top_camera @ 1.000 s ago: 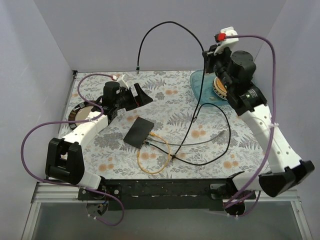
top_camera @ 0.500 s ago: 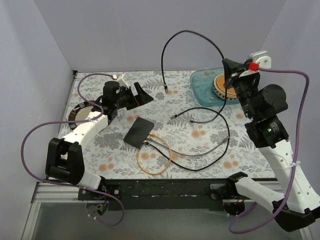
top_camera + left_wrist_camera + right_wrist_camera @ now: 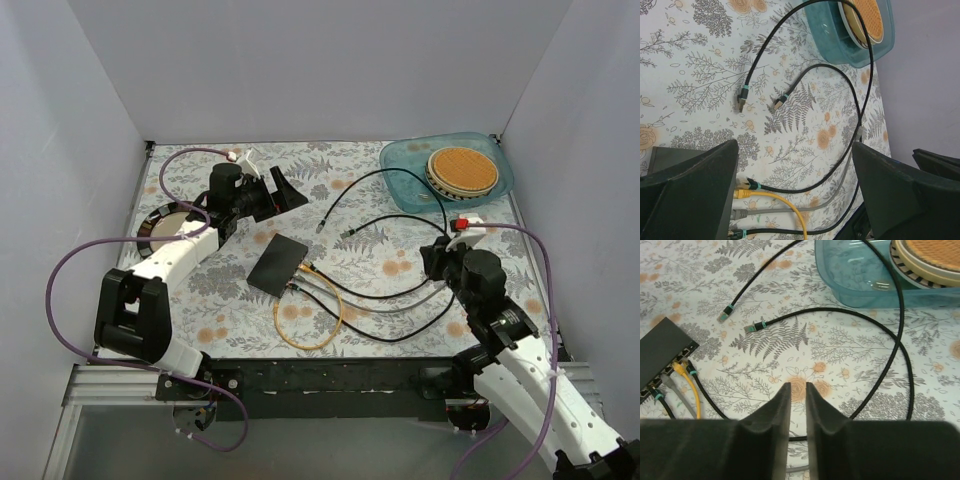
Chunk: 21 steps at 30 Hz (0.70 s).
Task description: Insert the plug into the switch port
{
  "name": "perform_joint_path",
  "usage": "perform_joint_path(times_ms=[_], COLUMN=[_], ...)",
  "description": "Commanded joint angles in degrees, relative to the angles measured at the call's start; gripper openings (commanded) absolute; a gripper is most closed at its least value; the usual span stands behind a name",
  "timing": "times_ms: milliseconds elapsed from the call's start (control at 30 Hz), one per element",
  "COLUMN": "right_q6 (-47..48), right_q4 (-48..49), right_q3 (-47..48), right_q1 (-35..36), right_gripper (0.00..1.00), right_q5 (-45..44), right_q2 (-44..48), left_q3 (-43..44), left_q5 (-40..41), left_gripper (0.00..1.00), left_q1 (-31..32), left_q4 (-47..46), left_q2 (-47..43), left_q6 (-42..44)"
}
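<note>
The black switch (image 3: 278, 264) lies flat left of the table's middle. Its ports (image 3: 670, 372) hold two black, one yellow and one grey cable. Two loose black-cable plugs lie on the cloth beyond it, one (image 3: 318, 227) beside the other (image 3: 345, 232). They also show in the right wrist view (image 3: 726, 313) (image 3: 751, 328) and the left wrist view (image 3: 741, 105) (image 3: 777, 103). My left gripper (image 3: 285, 190) hangs wide open and empty behind the switch. My right gripper (image 3: 432, 262) is above the right of the table, jaws almost together with a thin gap, holding nothing.
A teal tray (image 3: 400, 165) with a stack of round plates (image 3: 462, 172) stands at the back right. A dark round dish (image 3: 165, 225) sits at the left edge. Cable loops (image 3: 400, 320) cross the cloth between the switch and my right arm.
My right arm came down from high at the back right but is still above the right of the table. The black cable it held aloft now lies on the table. The left arm has not moved.
</note>
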State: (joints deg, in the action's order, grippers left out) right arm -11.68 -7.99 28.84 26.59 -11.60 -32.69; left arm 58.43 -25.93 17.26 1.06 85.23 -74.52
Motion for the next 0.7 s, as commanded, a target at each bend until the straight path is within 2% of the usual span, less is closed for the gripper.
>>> perform_joint_path(times_ms=[0, 33, 133, 367, 533, 667], right_q6=[-4.49, -3.71, -1.51, 0.61, 2.01, 3.07], right_q4=[0.25, 0.69, 2.44, 9.46, 11.24, 10.19], right_q3=[-0.27, -0.28, 1.56, 8.76, 18.85, 27.81], right_q1=[-0.22, -0.22, -0.13, -0.05, 3.02, 8.28], right_gripper=[0.37, 0.53, 0.66, 0.64, 0.61, 0.60], right_q5=[-3.27, -1.34, 3.23, 21.41, 24.33, 23.91], right_q2=[5.44, 4.48, -2.60, -26.44, -44.26, -55.18], left_q3=[-0.43, -0.43, -0.34, -0.16, 0.54, 0.72], left_q5=[-1.31, -1.40, -2.45, -1.32, 1.32, 4.48], left_gripper=[0.98, 0.98, 0.98, 0.98, 0.98, 0.98], left_q1=[-0.29, -0.29, -0.29, -0.29, -0.29, -0.64], left_q4=[-0.71, -1.67, -2.47, -1.42, 1.92, 3.94], left_q2=[-0.15, 0.11, 0.81, -0.33, -0.59, -1.12], left_q6=[-0.10, -0.27, -0.71, 0.43, 2.45, 2.28])
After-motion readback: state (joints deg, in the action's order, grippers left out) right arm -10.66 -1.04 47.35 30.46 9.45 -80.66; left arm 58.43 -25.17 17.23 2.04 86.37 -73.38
